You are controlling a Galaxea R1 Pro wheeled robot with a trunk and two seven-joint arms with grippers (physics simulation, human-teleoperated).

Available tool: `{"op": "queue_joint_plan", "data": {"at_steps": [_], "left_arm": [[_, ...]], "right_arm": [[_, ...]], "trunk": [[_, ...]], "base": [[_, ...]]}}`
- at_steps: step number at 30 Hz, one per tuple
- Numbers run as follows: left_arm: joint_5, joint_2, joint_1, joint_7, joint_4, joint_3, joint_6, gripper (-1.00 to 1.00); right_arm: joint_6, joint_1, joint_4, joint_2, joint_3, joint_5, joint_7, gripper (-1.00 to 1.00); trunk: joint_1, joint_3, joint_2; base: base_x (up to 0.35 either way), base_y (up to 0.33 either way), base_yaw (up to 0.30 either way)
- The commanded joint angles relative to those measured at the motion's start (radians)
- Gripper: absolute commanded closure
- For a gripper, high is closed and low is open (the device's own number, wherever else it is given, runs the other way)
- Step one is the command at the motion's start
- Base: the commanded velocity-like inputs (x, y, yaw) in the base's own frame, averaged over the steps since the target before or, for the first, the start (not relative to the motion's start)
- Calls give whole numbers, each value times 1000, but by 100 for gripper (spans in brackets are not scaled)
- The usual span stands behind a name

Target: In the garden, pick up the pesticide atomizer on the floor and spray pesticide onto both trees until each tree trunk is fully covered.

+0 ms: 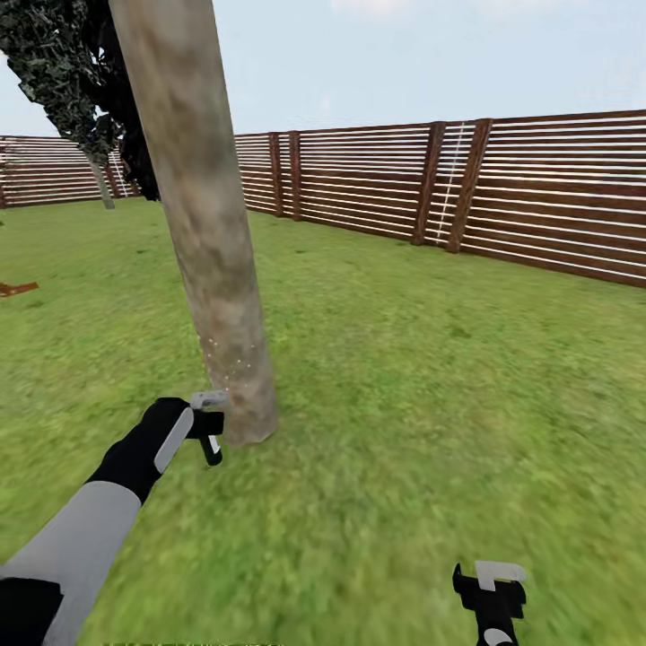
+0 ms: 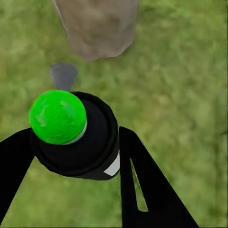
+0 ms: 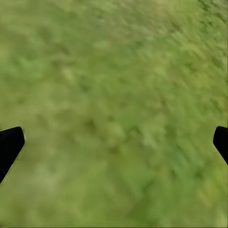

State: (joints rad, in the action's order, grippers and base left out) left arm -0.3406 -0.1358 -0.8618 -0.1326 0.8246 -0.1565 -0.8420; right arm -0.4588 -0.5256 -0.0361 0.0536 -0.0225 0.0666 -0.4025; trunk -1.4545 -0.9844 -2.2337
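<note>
A thick, pale grey-brown tree trunk (image 1: 205, 224) leans up from the garden lawn (image 1: 404, 377) straight ahead. My left gripper (image 1: 208, 429) is shut on the pesticide atomizer (image 1: 210, 414), whose light grey spray head (image 1: 208, 397) almost touches the trunk's foot. A few whitish pesticide specks (image 1: 222, 357) dot the bark just above it. In the left wrist view the atomizer (image 2: 76, 137) sits dark with a bright green top between the left gripper's (image 2: 78, 159) fingers (image 2: 142, 185), facing the trunk base (image 2: 97, 26). My right gripper (image 1: 489, 588) hangs low at the right, open over bare grass (image 3: 114, 114).
A reddish-brown slat fence (image 1: 449, 184) rings the lawn behind and to the right. Dark foliage (image 1: 63, 63) and a thin distant trunk (image 1: 103, 187) stand at the far left. A small reddish-brown object (image 1: 13, 289) lies at the left edge.
</note>
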Motion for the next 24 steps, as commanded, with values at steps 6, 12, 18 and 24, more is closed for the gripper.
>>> {"op": "queue_joint_plan", "data": {"at_steps": [6, 12, 18, 24], "left_arm": [[28, 39, -77, -51, 2, -4, -76, 100], [30, 35, -65, -51, 73, -4, -83, 100], [32, 29, -65, -53, 82, 1, -82, 100], [32, 28, -63, -53, 81, 2, -81, 100]], "right_arm": [[0, -1, 1, 1, -2, 7, -7, -100], [0, -1, 2, 3, -2, 8, -7, -100], [0, -1, 2, 2, -2, 8, -7, -100], [0, -1, 2, 2, -2, 9, -7, -100]], "trunk": [[0, -1, 0], [0, -1, 0], [0, -1, 0], [0, -1, 0]], "base": [[0, 0, 122], [91, -90, 2], [59, -256, 0], [1, -276, 0]]}}
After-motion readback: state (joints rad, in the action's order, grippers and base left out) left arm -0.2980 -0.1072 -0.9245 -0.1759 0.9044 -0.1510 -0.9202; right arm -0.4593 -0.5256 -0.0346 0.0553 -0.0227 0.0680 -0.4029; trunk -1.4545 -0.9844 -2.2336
